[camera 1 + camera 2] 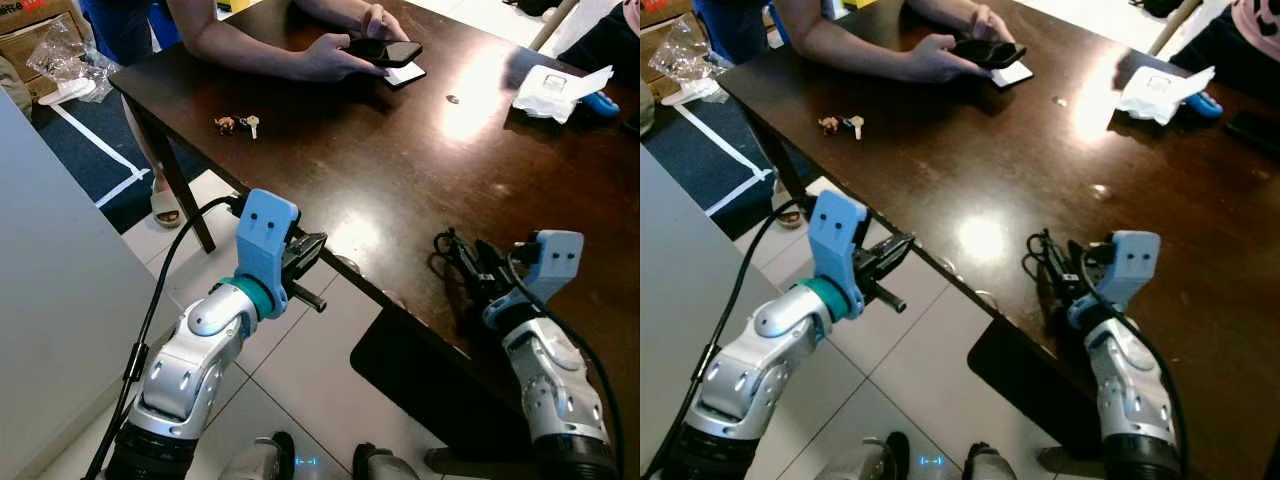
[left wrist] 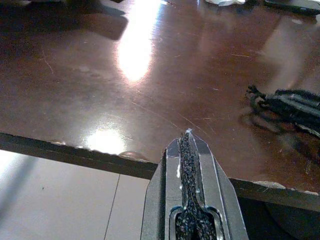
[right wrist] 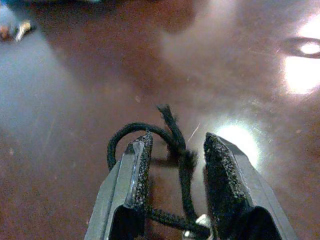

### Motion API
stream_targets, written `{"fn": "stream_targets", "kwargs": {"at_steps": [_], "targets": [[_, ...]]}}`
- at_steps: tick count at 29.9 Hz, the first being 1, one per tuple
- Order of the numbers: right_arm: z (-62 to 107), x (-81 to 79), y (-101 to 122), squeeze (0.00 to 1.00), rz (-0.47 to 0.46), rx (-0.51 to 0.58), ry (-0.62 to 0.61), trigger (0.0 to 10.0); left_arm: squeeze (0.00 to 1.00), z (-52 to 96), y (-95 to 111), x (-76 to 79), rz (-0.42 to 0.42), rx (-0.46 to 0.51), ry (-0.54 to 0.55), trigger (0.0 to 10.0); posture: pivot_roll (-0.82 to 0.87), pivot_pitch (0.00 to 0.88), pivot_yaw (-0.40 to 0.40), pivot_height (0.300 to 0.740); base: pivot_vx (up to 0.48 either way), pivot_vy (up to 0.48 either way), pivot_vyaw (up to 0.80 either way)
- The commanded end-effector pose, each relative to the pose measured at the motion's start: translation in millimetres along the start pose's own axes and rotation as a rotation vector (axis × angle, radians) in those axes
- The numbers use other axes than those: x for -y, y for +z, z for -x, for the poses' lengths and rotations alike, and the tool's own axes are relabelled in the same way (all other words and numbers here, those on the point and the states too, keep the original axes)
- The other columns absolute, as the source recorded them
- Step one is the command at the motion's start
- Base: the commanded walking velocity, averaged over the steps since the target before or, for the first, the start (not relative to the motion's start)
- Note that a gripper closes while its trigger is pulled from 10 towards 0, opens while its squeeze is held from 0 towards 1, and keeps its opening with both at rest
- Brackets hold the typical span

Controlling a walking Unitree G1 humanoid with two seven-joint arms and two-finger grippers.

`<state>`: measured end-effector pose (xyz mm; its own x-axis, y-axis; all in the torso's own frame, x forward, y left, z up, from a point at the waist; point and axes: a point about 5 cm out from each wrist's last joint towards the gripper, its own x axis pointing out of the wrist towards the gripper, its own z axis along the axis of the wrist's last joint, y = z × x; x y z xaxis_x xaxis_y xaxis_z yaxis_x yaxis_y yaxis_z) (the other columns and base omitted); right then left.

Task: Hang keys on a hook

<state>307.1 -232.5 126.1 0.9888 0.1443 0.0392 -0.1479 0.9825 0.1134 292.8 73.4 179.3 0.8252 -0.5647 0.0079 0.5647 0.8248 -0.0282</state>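
Note:
A small bunch of keys [image 1: 238, 125] with a brown fob lies on the dark wooden table [image 1: 420, 190], near its far left corner; it also appears far off in the right wrist view as keys [image 3: 15, 30]. My left gripper [image 1: 318, 243] is shut and empty, hovering just off the table's near edge, well short of the keys. My right gripper [image 1: 455, 250] is over the table to the right, fingers apart. A loop of black cord [image 3: 150, 132] lies between and around its fingers [image 3: 137, 165]. I see no hook.
A person sits at the far side, hands on a black phone [image 1: 385, 50]. A white tissue pack [image 1: 555, 90] and a blue object [image 1: 600, 103] lie at the back right. A grey panel [image 1: 50, 300] stands on my left. Tiled floor [image 1: 300, 370] lies below the table edge.

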Motion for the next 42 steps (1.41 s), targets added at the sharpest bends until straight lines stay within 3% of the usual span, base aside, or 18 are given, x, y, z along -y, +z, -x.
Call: {"fn": "stream_targets", "kwargs": {"at_steps": [1, 6, 8, 11, 12, 13, 14, 21, 24, 25, 27, 28, 30, 31, 39, 40, 41, 42], "targets": [[6.0, 2.7, -14, 0.00, 0.031, -0.069, -0.008, 10.0, 0.00, 2.9, -3, -1.2, -0.006, -0.021, 0.013, 10.0, -0.01, 0.167, 0.132, 0.740, 0.000, 0.000, 0.00], [9.6, 3.5, -6, 0.00, 0.017, -0.011, 0.003, 10.0, 0.00, 2.9, -3, -1.8, -0.006, -0.020, 0.016, 10.0, -0.01, 0.166, 0.129, 0.740, 0.000, 0.000, 0.00], [15.1, 8.7, 14, 0.00, -0.020, 0.092, -0.010, 10.0, 0.00, 2.8, -4, -1.9, -0.006, -0.019, 0.016, 10.0, -0.01, 0.163, 0.129, 0.740, 0.000, 0.000, 0.00], [16.7, 12.3, 18, 0.00, 0.005, 0.102, -0.021, 10.0, 0.00, 2.6, -4, -1.5, -0.006, -0.020, 0.015, 10.0, -0.01, 0.163, 0.129, 0.740, 0.000, 0.000, 0.00], [16.9, 13.2, 18, 0.18, 0.012, 0.103, -0.022, 10.0, 0.00, 2.5, -4, -1.2, -0.006, -0.020, 0.014, 10.0, -0.01, 0.163, 0.129, 0.740, 0.000, 0.000, 0.00], [16.9, 13.2, 18, 0.18, 0.012, 0.103, -0.022, 10.0, 0.00, 2.5, -4, -1.2, -0.006, -0.020, 0.014, 10.0, -0.01, 0.163, 0.129, 0.740, 0.000, 0.000, 0.00], [16.5, 13.8, 18, 1.00, 0.021, 0.102, -0.022, 10.0, 0.00, 2.0, -4, -0.9, -0.006, -0.020, 0.011, 10.0, -0.02, 0.160, 0.131, 0.740, 0.000, 0.000, 0.00], [15.4, 13.4, 16, 1.00, 0.031, 0.074, -0.011, 10.0, 0.00, 0.7, -3, -1.0, -0.007, -0.019, 0.009, 10.0, -0.02, 0.160, 0.131, 0.740, 0.000, 0.000, 0.00], [16.0, 10.6, 5, 1.00, 0.079, -0.026, 0.037, 10.0, 0.00, 0.8, -3, -1.1, -0.008, -0.019, 0.009, 10.0, -0.03, 0.157, 0.130, 0.740, 0.000, 0.000, 0.00], [18.5, 4.5, -2, 1.00, 0.099, -0.100, 0.119, 10.0, 0.00, 1.1, -4, -1.1, -0.009, -0.020, 0.010, 10.0, -0.03, 0.157, 0.130, 0.740, 0.000, 0.000, 0.00], [19.3, 3.0, -3, 1.00, 0.099, -0.112, 0.138, 10.0, 0.00, 1.2, -4, -1.1, -0.009, -0.020, 0.010, 10.0, -0.03, 0.157, 0.130, 0.740, 0.000, 0.000, 0.00], [20.8, -0.4, 1, 0.88, 0.103, -0.109, 0.188, 10.0, 0.00, 1.2, -4, -1.2, -0.009, -0.020, 0.010, 10.0, -0.03, 0.157, 0.130, 0.740, 0.000, 0.000, 0.00], [22.0, -2.7, 4, 0.88, 0.109, -0.105, 0.221, 10.0, 0.00, 1.2, -4, -1.3, -0.009, -0.020, 0.010, 10.0, -0.03, 0.157, 0.130, 0.740, 0.000, 0.000, 0.00], [25.2, -2.5, 12, 0.00, 0.137, -0.087, 0.263, 10.0, 0.00, 1.5, -4, -1.5, -0.009, -0.020, 0.013, 10.0, -0.02, 0.157, 0.124, 0.740, 0.000, 0.000, 0.00], [39.0, 2.9, 22, 0.00, 0.239, -0.122, 0.339, 10.0, 0.00, 2.8, -6, -0.3, -0.006, -0.022, 0.017, 10.0, -0.03, 0.157, 0.116, 0.740, 0.000, 0.000, 0.00], [42.2, 4.7, 19, 0.00, 0.252, -0.147, 0.339, 9.1, 0.00, 2.5, -6, 0.0, -0.004, -0.021, 0.016, 10.0, -0.03, 0.157, 0.116, 0.740, 0.000, 0.000, 0.00], [44.9, 6.8, 16, 0.00, 0.260, -0.166, 0.332, 6.0, 0.00, 2.5, -6, 0.2, -0.003, -0.021, 0.016, 10.0, -0.04, 0.160, 0.112, 0.740, 0.000, 0.000, 0.00], [44.9, 6.8, 16, 0.00, 0.260, -0.166, 0.332, 6.0, 0.00, 2.5, -6, 0.2, -0.003, -0.021, 0.016, 10.0, -0.04, 0.160, 0.112, 0.740, 0.000, 0.000, 0.00]]}}
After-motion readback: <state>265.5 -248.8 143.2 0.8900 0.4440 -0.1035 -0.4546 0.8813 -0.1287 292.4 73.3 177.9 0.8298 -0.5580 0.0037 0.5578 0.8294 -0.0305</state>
